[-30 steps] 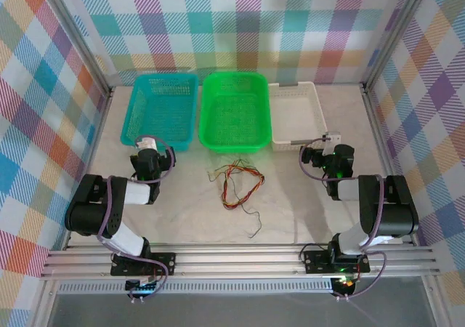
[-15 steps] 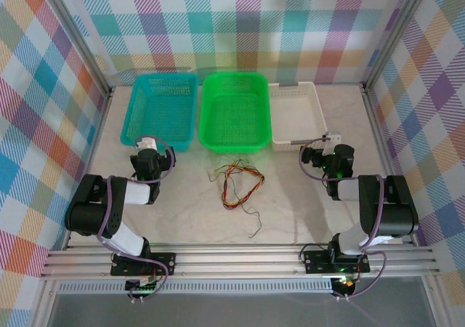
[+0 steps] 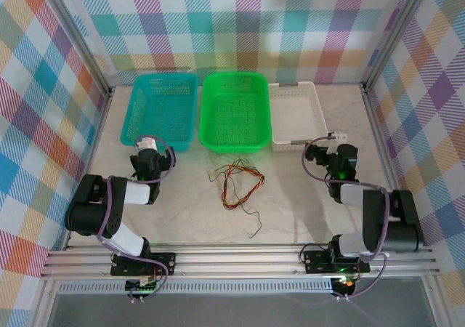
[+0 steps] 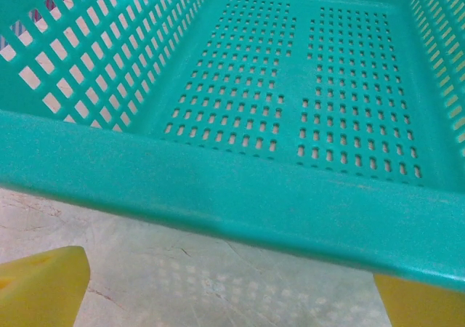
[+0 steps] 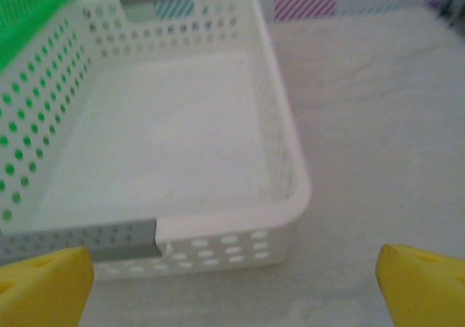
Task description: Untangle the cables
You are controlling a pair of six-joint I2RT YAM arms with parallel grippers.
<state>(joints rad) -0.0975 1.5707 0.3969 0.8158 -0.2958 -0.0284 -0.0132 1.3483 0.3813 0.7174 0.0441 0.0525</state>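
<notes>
The cables point(image 3: 236, 182) lie as a loose tangle of thin red, orange, yellow and dark wires on the pale table, just in front of the green basket, with one thin tail trailing toward the near edge. My left gripper point(image 3: 148, 144) rests folded back to the left of them, facing the teal basket. In the left wrist view its yellow fingertips point(image 4: 40, 287) stand wide apart and the left gripper point(image 4: 232, 298) is open with nothing in it. My right gripper point(image 3: 336, 138) sits right of the tangle by the white basket's near corner. It is also open, and the right gripper point(image 5: 232, 283) holds nothing.
Three baskets stand in a row at the back: teal point(image 3: 134, 109), green point(image 3: 234, 147) and white point(image 3: 294, 87). The teal basket's rim point(image 4: 218, 189) is close in front of the left fingers. The white basket point(image 5: 290, 160) is empty, with the green basket point(image 5: 29, 0) beside it.
My right arm has swung a little to the right, so its gripper has shifted toward the white basket's right corner. The left arm and the cables have not moved.
</notes>
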